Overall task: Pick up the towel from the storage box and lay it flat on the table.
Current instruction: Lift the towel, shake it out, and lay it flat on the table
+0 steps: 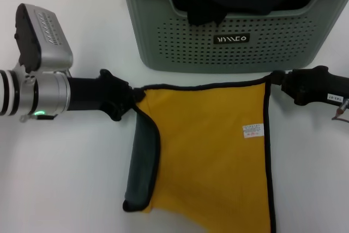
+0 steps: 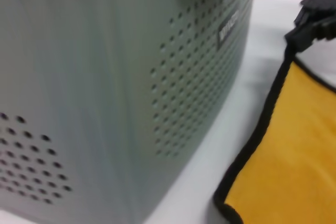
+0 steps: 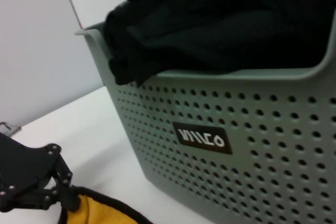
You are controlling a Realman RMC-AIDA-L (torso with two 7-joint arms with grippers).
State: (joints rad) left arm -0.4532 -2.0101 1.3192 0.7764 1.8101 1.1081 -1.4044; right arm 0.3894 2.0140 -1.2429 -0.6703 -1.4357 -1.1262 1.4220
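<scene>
Head view, towel position: the towel (image 1: 210,151) lies yellow side up on the table (image 1: 60,178), just in front of the storage box (image 1: 229,36); its left edge is folded over, grey-teal showing.
Head view, left gripper (image 1: 121,102): pinches the towel's far-left corner; arm reaches in low and level from the left.
Head view, right gripper (image 1: 279,80): pinches the opposite corner; arm comes in level from the right.
Head view, reason for hold: the two corner grips stretch the top hem taut, probably for flat laying.
Left wrist view: box wall close; towel hem runs to the right gripper (image 2: 315,22).
Right wrist view: black cloths (image 3: 210,19) fill the box; the left gripper (image 3: 58,192) is closed on the yellow corner.
</scene>
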